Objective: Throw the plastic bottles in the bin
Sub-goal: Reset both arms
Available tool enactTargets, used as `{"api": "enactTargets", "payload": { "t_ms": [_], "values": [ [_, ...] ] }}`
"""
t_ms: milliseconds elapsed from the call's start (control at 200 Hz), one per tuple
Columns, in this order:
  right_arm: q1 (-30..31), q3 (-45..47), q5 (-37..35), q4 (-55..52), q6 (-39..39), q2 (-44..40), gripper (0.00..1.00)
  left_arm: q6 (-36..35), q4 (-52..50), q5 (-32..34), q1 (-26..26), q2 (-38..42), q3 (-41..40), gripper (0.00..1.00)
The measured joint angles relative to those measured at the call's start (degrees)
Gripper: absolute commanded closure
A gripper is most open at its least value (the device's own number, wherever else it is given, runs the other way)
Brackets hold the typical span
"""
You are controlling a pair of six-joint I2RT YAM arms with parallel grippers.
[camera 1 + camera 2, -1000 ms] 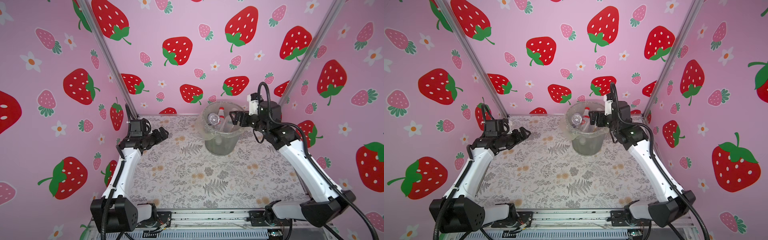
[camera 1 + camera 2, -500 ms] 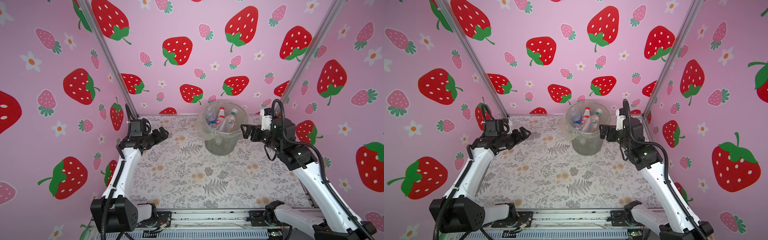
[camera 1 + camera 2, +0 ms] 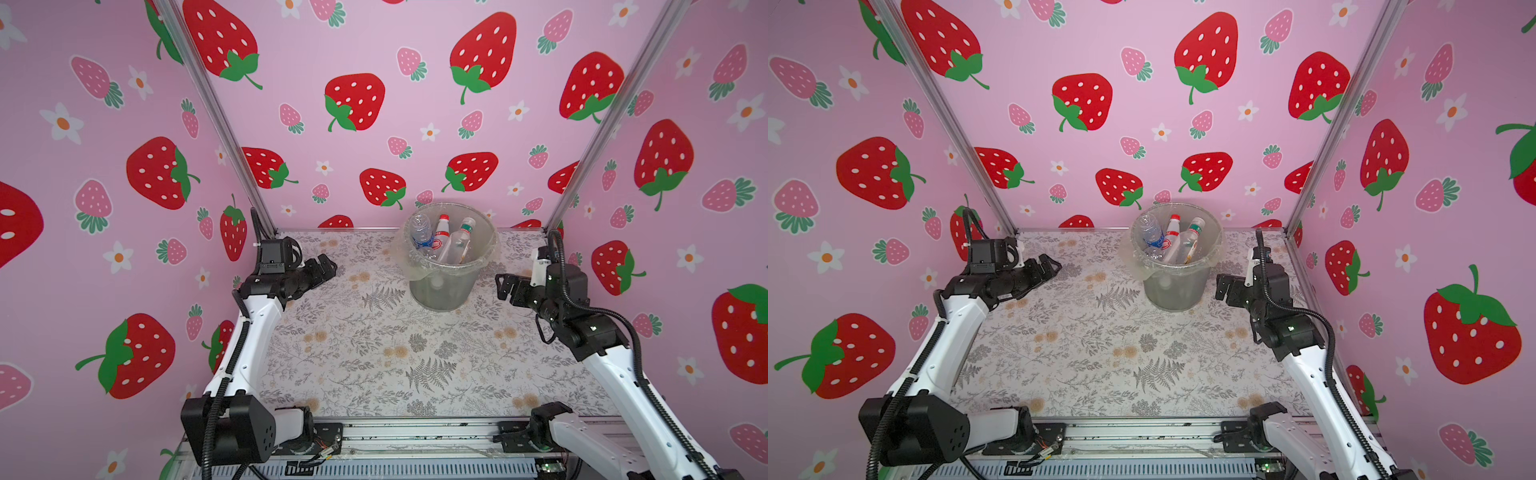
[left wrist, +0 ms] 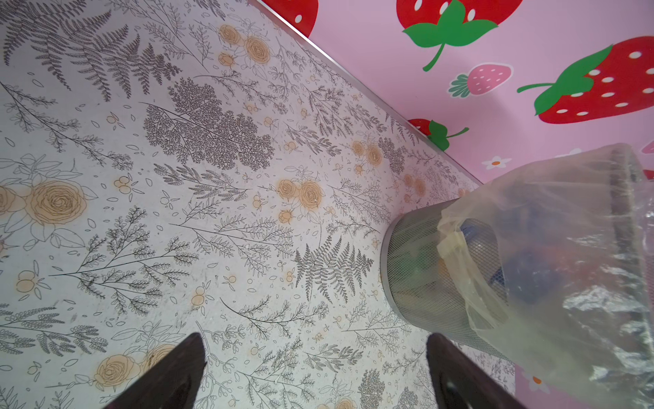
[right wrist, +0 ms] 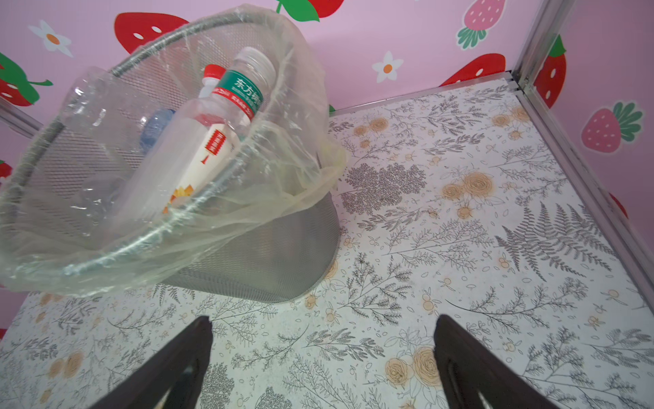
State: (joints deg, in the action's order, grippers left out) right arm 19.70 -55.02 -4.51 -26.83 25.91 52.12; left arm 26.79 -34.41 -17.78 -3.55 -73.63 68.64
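Observation:
The bin is a grey mesh bucket lined with a clear bag, standing at the back of the table. Three plastic bottles lean upright inside it: a blue-labelled one, a red-capped one and a green-labelled one; the wrist view shows the green-labelled bottle. My left gripper hangs open and empty, well left of the bin. On the bin's right side, my right gripper is open and empty, a short gap from its wall.
The floral table top is enclosed by pink strawberry walls on three sides, with metal posts at the back corners. A metal rail carrying both arm bases runs along the front edge.
My right arm has drawn back from over the bin's rim, moving right and down. The bottles in the bin have settled upright. My left arm has stayed put.

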Motion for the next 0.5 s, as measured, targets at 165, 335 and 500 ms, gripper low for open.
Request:
{"api": "enactTargets", "payload": {
  "t_ms": [165, 335, 500],
  "values": [
    [-2.73, 4.07, -1.51, 3.85, -0.02, -0.98, 0.01, 0.0, 1.77, 3.61, 0.02, 1.86, -3.19, 0.0],
    [-6.43, 7.58, -2.64, 8.9, -0.28, -0.85, 0.01, 0.07, 4.96, 9.64, 0.04, 5.6, -7.8, 0.01],
    [-9.38, 10.25, -4.28, 14.16, -0.55, -0.68, 0.01, 0.35, 6.29, 13.57, 0.52, 6.01, -8.63, 0.01]
  ]
}}
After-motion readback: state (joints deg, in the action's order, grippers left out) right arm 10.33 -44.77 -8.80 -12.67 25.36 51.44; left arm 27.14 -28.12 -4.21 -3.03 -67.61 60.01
